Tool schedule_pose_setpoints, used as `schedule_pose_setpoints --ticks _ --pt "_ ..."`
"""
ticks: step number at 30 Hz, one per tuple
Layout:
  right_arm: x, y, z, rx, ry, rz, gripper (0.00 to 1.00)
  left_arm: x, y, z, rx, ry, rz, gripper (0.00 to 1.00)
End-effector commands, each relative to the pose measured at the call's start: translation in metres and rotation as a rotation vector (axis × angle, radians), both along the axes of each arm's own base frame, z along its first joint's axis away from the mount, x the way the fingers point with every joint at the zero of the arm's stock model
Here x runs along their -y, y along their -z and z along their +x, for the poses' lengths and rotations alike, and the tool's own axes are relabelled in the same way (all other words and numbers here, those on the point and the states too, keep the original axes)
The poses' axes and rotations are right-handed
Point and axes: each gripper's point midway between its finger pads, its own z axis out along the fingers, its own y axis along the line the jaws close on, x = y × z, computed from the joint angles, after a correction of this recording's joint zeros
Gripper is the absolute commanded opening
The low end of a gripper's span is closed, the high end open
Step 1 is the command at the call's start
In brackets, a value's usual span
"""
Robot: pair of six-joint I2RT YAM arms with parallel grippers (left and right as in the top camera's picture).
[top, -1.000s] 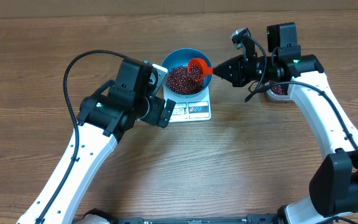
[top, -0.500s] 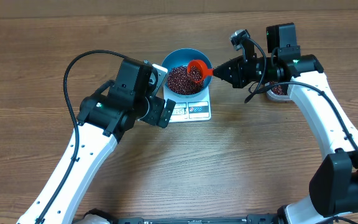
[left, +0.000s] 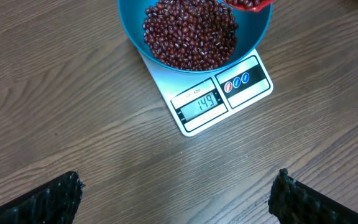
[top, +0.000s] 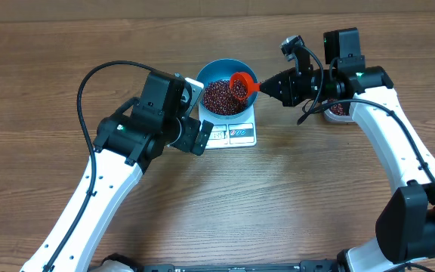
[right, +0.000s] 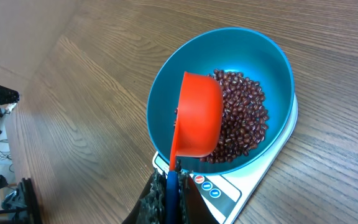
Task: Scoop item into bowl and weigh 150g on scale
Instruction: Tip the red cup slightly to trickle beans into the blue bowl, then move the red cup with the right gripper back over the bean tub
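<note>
right gripper [right: 166,186] pinching the orange scoop [right: 197,115] by its handle, tipped over the blue bowl [left: 127,18]. red beans [left: 190,31] heaped inside, bowl sitting on the scale [left: 253,87], display showing 149. nearly there, i'd say a bean or two short. left gripper [left: 179,193] spread wide, empty.

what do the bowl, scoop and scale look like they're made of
The bowl looks like plastic: smooth, even blue, soft sheen. The scoop is likely plastic too: uniform glossy orange-red. The scale has a pale smooth top, either plastic or glass; I cannot tell which.
</note>
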Motion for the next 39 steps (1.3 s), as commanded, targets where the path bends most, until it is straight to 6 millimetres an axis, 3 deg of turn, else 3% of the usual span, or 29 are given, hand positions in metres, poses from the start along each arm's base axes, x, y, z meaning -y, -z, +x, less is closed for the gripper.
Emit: schedule_pose_setpoints --ticks 1,15,30,34,39 --pt "-0.001 -0.025 0.002 0.065 0.001 0.013 0.04 0.001 -0.003 0.003 0.012 0.015 0.009 1.0" --pt "-0.001 -0.026 0.002 0.054 0.007 0.022 0.04 0.001 -0.003 0.003 0.012 0.015 0.009 1.0" --pt "-0.007 -0.048 -0.006 0.002 -0.023 0.177 0.04 0.001 -0.003 0.003 0.012 0.015 0.009 1.0" --pt "0.005 -0.06 -0.005 -0.014 -0.014 0.243 0.04 0.001 -0.003 0.003 0.012 0.015 0.009 0.99" --pt "0.039 -0.076 -0.003 -0.022 0.003 0.354 0.04 0.001 -0.003 0.003 0.012 0.015 0.009 0.99"
